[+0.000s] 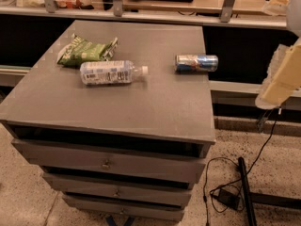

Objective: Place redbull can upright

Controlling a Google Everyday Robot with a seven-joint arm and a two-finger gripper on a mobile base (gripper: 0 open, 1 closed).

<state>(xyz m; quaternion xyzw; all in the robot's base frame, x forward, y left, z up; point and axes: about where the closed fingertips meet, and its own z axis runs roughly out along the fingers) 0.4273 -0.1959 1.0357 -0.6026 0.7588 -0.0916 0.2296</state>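
Observation:
The redbull can (pixel 196 63) lies on its side on the grey cabinet top (pixel 141 107), near the right edge, with its long axis running left to right. It shows blue and silver panels. My gripper (pixel 278 86) is a pale, blurred shape at the right edge of the view. It hangs beyond the cabinet's right side, well to the right of the can, a little nearer to me, and apart from it.
A clear plastic bottle (pixel 112 72) with a white label lies on its side left of the can. A green snack bag (pixel 84 51) lies behind the bottle. Drawers (pixel 106 163) front the cabinet. A black cable and bar (pixel 244 192) lie on the floor at right. A shelf rail (pixel 155 15) runs behind.

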